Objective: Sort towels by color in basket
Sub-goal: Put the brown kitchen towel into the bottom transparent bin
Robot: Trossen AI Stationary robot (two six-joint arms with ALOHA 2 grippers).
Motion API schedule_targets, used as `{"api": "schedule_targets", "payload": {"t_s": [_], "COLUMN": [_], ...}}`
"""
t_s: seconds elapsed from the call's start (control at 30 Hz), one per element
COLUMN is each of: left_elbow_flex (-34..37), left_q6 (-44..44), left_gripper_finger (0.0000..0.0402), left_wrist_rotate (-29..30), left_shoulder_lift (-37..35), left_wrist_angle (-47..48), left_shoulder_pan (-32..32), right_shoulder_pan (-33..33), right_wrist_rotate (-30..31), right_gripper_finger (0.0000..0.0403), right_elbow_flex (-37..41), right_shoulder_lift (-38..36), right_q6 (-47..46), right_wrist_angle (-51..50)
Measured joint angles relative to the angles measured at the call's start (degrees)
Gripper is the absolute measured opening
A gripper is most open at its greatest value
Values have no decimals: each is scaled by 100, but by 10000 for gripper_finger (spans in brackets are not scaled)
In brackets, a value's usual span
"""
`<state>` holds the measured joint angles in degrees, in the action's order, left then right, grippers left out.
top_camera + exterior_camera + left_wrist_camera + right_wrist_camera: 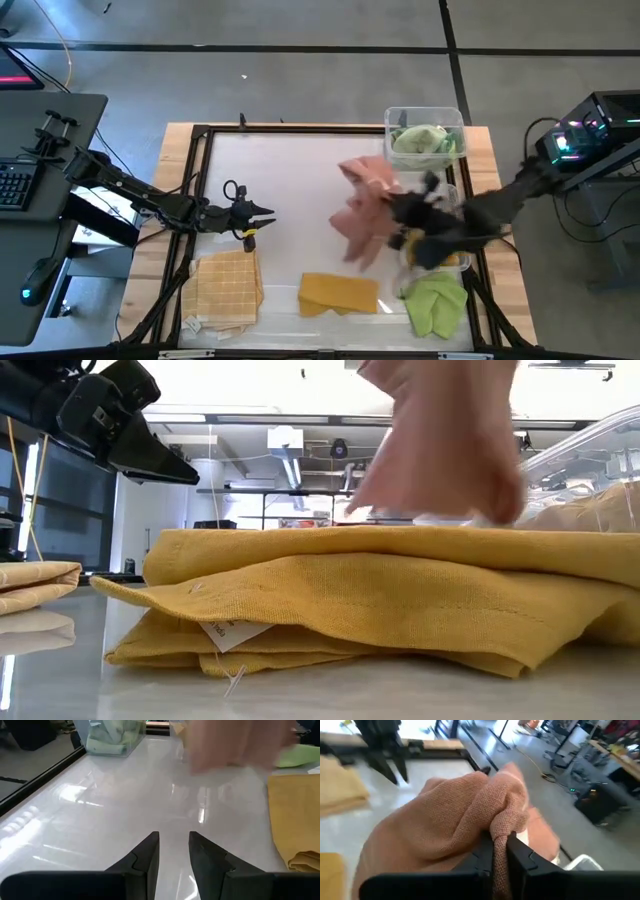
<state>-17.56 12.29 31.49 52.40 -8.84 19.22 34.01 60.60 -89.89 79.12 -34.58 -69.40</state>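
White and glossy, the worktop [290, 190] sits inside a black frame with wooden edging, in a workshop with a grey floor.

The right gripper [499, 851] hangs over the right part of the worktop, jaws clamped on a bunched salmon pink towel [362, 212] that dangles in mid-air. A clear basket [392, 122] at the far right corner holds pale green towels [421, 139]. A second clear container seems to lie under the right arm, mostly hidden. A lime green towel [437, 303] lies at the near right, a mustard yellow towel [338, 293] lies folded at the near middle, and a tan check towel [229, 288] lies at the near left.

The left gripper [268, 210] waits low over the left centre, jaws slightly parted and empty.

Risks, as a judgement: only a small pinch of cloth is held, so the pink towel could slip out. Its hanging tail could catch on a container rim or drape over the wall instead of dropping inside. It could also land among the green towels, spoiling the sort.

Open room is widest across the bare centre between the two arms. The right edge is crowded with containers, and the near edge is lined with towels.
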Motion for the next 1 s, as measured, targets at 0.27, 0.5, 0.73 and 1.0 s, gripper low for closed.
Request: {"api": "schedule_targets", "payload": {"t_s": [0.27, 0.5, 0.73, 1.0], "left_elbow_flex": [0, 0, 0, 0], "left_q6": [1, 55, 202, 260], "left_gripper_finger": [94, 94, 94, 94], "left_wrist_rotate": [6, 6, 4, 5], "left_shoulder_lift": [0, 0, 0, 0], "left_wrist_angle": [-52, -48, -38, -57], "left_shoulder_pan": [-2, 0, 0, 0], "right_shoulder_pan": [816, 849, 841, 762], "right_wrist_rotate": [879, 1071, -1054, -2519], "right_gripper_finger": [11, 11, 11, 11], "right_elbow_flex": [0, -2, -228, 609], "right_shoulder_lift": [-1263, -2099, -2649, -2777], "right_q6": [-527, 157, -786, -1691], "right_wrist_angle": [-702, -918, -2143, -2016]}}
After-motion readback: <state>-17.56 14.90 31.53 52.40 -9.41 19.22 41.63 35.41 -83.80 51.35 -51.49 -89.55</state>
